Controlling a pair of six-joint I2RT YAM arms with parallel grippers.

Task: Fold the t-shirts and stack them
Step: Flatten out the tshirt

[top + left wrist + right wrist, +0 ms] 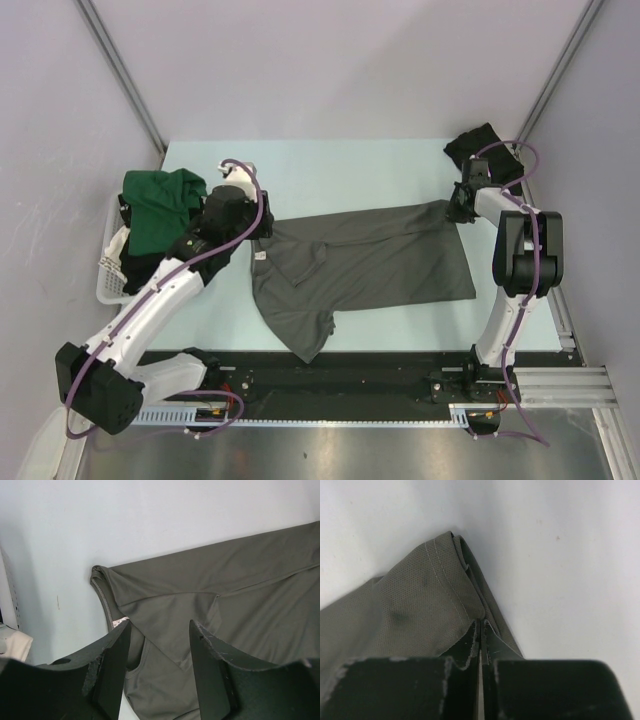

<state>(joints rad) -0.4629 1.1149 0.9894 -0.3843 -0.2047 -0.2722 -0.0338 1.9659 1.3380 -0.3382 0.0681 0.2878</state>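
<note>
Charcoal-grey t-shirt [370, 262] spread flat on the pale bench [350, 170], at the centre of the overhead view. Its long axis runs from the collar end at 9 o'clock to the hem at 3 o'clock.

Right end effector [458, 208] sits at the shirt's 2 o'clock corner. Its wrist view shows the jaws pressed together on the stitched hem corner.

Left end effector [262, 228] hovers over the collar end at 9 o'clock, jaws about half apart and gripping nothing. In its wrist view the neckline lies just ahead toward 11 o'clock, and the cloth runs off toward 2 o'clock.

The left arm is the nearer one to the collar, so the coming move probably depends on it pinching that end.

Green t-shirt [160, 200] drapes over the white basket [108, 275] at 9 o'clock. Black t-shirt [480, 148] lies at the bench's 1 o'clock corner.
</note>
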